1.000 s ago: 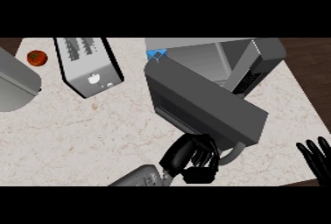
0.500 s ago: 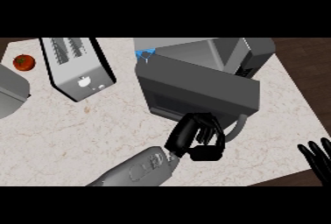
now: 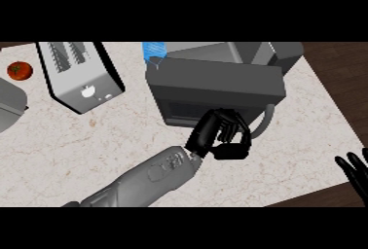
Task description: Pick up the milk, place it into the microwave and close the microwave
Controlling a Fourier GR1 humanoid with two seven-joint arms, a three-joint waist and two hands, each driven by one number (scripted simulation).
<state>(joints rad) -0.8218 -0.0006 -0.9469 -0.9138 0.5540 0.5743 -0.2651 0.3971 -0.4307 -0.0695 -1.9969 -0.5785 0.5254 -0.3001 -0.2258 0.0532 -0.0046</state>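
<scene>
The dark grey microwave [image 3: 244, 54] stands at the back of the counter. Its door [image 3: 215, 87] is swung across the front, with a curved grey handle [image 3: 267, 116] at its right end. Only a blue corner of the milk [image 3: 153, 51] shows above the door's far left edge; the rest is hidden. My left hand [image 3: 215, 135] rests against the door's near face, fingers loosely bent and holding nothing. My right hand [image 3: 354, 168] rests open at the lower right edge, fingers up.
A white toaster [image 3: 79, 73] lies at the back left, and a red tomato [image 3: 19, 70] sits beside it. A grey appliance [image 3: 9, 104] pokes in at the left edge. The marble counter [image 3: 86, 146] ends at the right in dark wood.
My left arm has pushed forward and the microwave door has swung with it from a slant to nearly square across the front. The right hand has stayed at the lower right.
</scene>
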